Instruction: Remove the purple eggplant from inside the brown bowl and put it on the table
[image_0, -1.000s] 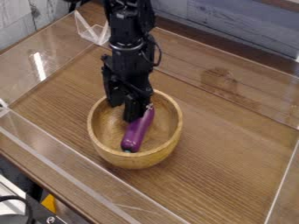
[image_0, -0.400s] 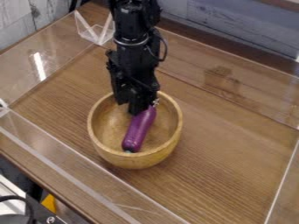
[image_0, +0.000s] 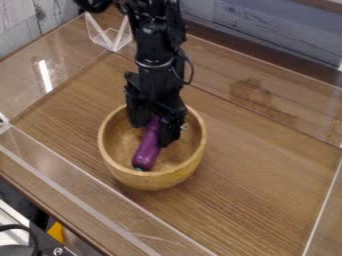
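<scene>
I see the purple eggplant (image_0: 147, 146) lying inside the brown bowl (image_0: 123, 170); my gripper (image_0: 158, 124) hangs over it, jaws apart, nothing lifted yet.

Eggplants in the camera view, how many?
1. The purple eggplant lies inside the brown bowl, its upper end under the gripper. None shows on the table; the arm could hide a little of the bowl.

One raised view – table (image_0: 267, 150) close, angled
</scene>
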